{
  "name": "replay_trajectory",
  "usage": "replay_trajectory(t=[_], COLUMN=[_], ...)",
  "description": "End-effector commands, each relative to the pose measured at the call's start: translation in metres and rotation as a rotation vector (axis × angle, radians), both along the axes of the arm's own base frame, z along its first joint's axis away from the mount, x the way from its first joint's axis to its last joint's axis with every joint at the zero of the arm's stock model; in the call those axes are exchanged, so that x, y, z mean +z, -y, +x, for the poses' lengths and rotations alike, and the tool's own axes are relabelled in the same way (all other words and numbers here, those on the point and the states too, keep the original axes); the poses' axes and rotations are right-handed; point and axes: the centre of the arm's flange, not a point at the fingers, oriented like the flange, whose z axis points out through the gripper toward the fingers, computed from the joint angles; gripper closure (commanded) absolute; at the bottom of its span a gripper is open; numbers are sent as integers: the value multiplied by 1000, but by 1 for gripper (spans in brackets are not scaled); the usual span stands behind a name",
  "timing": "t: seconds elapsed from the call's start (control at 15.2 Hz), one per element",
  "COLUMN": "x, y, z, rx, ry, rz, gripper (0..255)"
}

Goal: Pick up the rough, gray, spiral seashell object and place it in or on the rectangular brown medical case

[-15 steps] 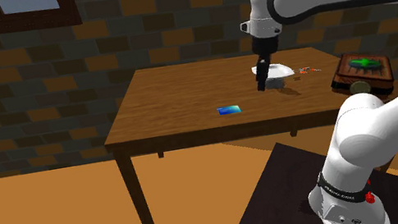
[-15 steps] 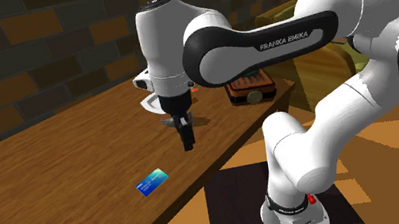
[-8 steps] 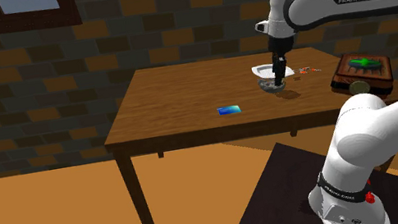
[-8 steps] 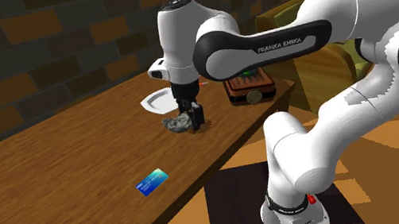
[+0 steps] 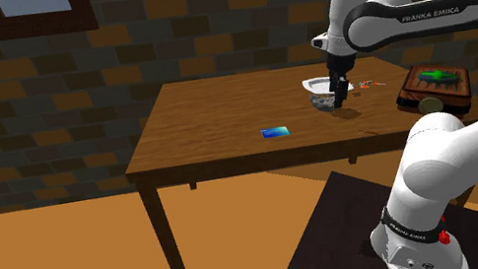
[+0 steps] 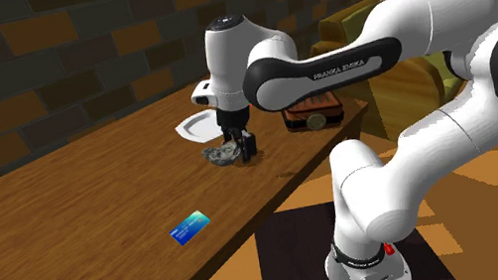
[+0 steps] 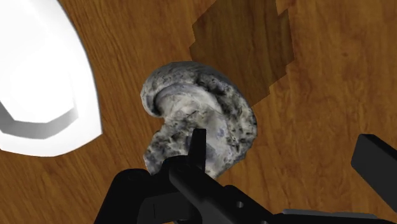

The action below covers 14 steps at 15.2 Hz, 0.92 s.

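The seashell (image 7: 191, 108) is rough, grey and speckled, and lies on the wooden table (image 5: 213, 113) beside a white dish (image 7: 38, 83). It also shows in the shoulder view (image 5: 324, 102) and the second exterior view (image 6: 220, 154). My gripper (image 7: 286, 159) is down at table height right by the shell and open. One finger (image 7: 198, 145) overlaps the shell's near edge, while the other (image 7: 378, 159) stands well apart over bare wood. Most of the shell lies outside the gap. The brown medical case (image 5: 425, 92) sits at the table's end, to the shoulder view's right of the gripper (image 5: 340, 97).
A green object (image 5: 442, 74) lies on top of the case (image 6: 313, 113). A small blue card (image 5: 276, 132) lies near the table's front edge. Small red bits (image 5: 371, 85) lie between the dish (image 5: 317, 84) and the case. A dark brick wall stands behind the table.
The gripper swung toward the case end of the table and dropped from above the surface down beside the shell. The shell, partly hidden behind the hand one second ago, now shows more fully, and the fingers remain open.
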Motion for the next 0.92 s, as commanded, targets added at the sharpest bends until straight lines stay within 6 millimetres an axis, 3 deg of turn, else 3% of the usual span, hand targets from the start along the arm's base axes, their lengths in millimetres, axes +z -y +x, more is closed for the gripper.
replay_trajectory(t=[0.0, 0.53, 0.59, 0.86], x=[-10, -13, -13, -13], y=[1, 2, 2, 2], z=[0, 0, 0, 0], rx=[1, 1, 1, 1], ry=[1, 1, 1, 1], rz=[0, 0, 0, 0], gripper=[0, 0, 255, 255])
